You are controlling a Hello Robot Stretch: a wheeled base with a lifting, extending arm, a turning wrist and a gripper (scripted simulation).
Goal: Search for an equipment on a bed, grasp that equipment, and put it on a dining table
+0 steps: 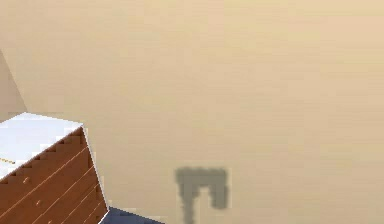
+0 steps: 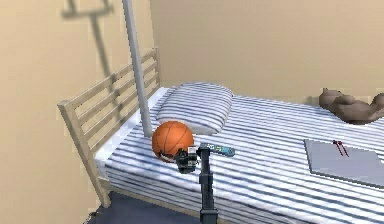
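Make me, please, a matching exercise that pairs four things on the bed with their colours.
Things:
1 ball
2 pillow
3 laptop
4 teddy

Colours:
A brown
B grey
C orange
D white with stripes

Pairs: 1-C; 2-D; 3-B; 4-A
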